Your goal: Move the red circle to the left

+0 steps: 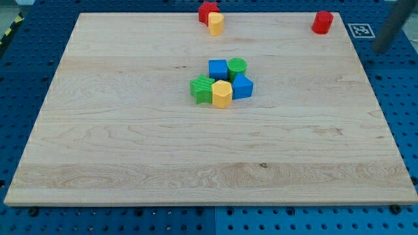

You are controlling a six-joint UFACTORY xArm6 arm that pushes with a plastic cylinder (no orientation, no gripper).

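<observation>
Desk (98, 150) — bare wood on the view's left. Centre cluster, touching: green star (202, 89), yellow hexagon (222, 94), blue cube (217, 68), green cylinder (238, 67), second blue block (242, 86). Top edge: red star (207, 11) against yellow block (216, 23). Red circle (322, 22) alone at top right, well apart from rest. Dark rod (390, 29) at right edge, off desk — my right gripper, tip visible, held low and still. Judgement: circle light, rigid, slides easily, may roll off line; push its right face, centred.
</observation>
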